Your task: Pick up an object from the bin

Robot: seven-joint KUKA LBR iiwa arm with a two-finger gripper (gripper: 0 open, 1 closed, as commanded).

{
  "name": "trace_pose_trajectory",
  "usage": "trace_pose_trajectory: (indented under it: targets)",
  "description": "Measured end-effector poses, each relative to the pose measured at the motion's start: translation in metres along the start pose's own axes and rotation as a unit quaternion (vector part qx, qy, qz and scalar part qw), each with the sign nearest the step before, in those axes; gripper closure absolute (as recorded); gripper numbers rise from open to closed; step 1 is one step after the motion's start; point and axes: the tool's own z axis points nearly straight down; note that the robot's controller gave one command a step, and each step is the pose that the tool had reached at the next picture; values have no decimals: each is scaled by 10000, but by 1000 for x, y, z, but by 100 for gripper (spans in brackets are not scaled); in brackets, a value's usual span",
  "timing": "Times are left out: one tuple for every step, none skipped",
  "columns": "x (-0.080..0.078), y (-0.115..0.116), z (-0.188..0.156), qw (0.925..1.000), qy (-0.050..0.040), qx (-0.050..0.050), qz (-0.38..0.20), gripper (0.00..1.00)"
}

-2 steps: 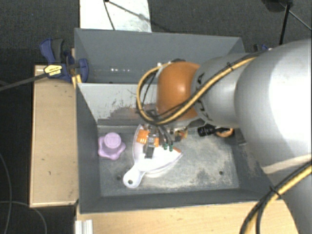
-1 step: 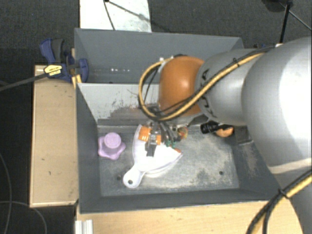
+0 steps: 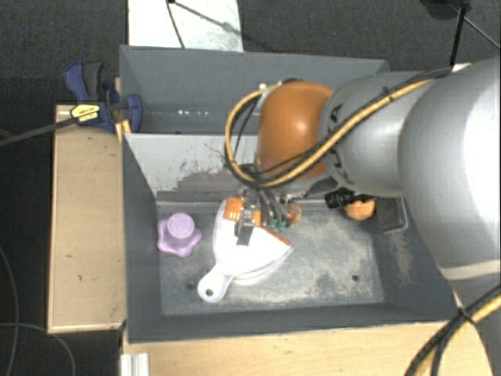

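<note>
My gripper (image 3: 249, 219) is low in the middle of the bin, right over the far rim of a white scoop-like cup (image 3: 239, 263). The cup lies on the bin floor with its short handle (image 3: 210, 288) pointing to the near left. Small orange and green bits (image 3: 279, 224) show at the gripper's right side, against the cup's rim; I cannot tell whether they are loose or part of the cup. A purple flower-shaped cap (image 3: 178, 234) lies apart from the gripper, to its left on the floor.
A small orange rounded thing (image 3: 360, 208) lies at the right of the bin, partly under the arm. The arm, with its orange cover and cables, hides the far right of the bin. Bare floor shows at the near right.
</note>
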Motion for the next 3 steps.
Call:
trace_pose_trajectory:
  targets:
    - [-1, 0, -14, 10000, -15, -6, 0, 100]
    - [-1, 0, -25, 10000, -11, -4, 0, 100]
    - [-1, 0, -34, 10000, -19, -7, 0, 100]
